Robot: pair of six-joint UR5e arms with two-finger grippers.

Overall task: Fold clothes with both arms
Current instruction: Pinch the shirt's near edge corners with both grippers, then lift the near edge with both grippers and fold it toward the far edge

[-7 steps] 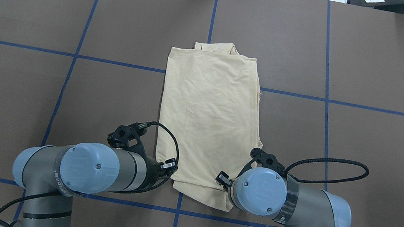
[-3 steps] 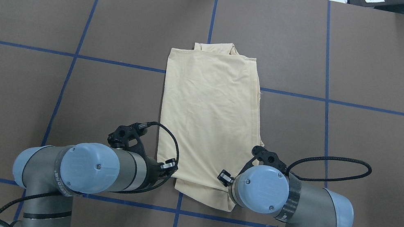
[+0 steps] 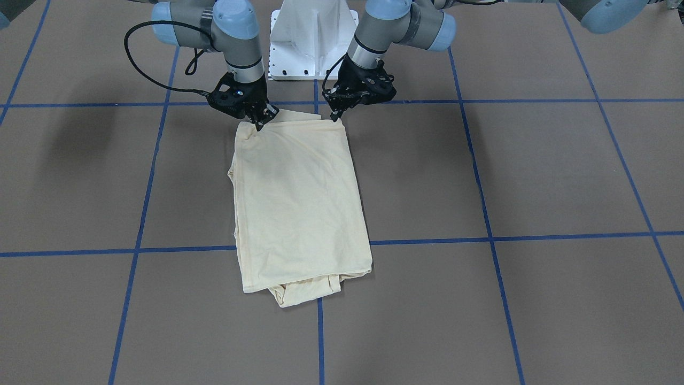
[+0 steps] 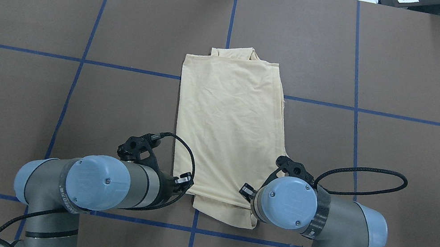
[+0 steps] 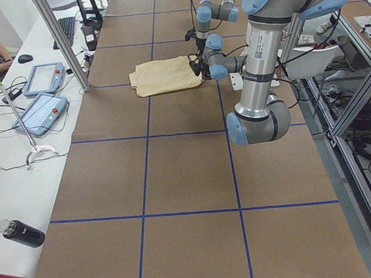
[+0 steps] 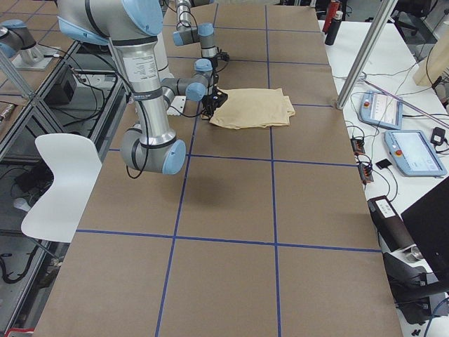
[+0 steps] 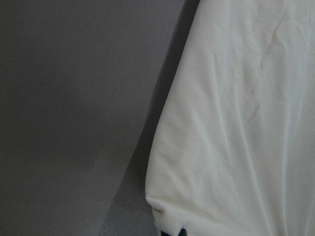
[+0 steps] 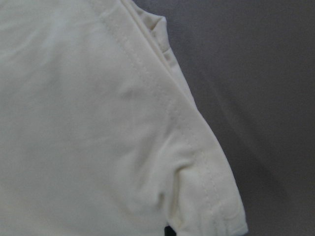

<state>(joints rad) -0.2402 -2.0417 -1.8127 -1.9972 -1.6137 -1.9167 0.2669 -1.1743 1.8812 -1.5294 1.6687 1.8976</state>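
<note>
The pale cream-yellow T-shirt (image 4: 228, 129) lies folded into a long narrow rectangle at the table's middle, plain side up; its print and label are hidden. It also shows in the front-facing view (image 3: 299, 203). My left gripper (image 3: 337, 115) sits at the shirt's near left corner, and the left wrist view shows puckered cloth (image 7: 236, 123) at its tips. My right gripper (image 3: 260, 123) sits at the near right corner, pinching the hemmed edge (image 8: 206, 177). Both look shut on the cloth, low to the table.
The white pedestal base (image 3: 312, 43) stands just behind the grippers. A black cable loop (image 4: 364, 180) hangs out from the right wrist. Blue tape lines (image 4: 354, 108) grid the brown table. An operators' desk with tablets (image 5: 44, 78) runs along the far side.
My right gripper has shifted a little to the right and away from the base, dragging the shirt's near end with it. The left arm has stayed still.
</note>
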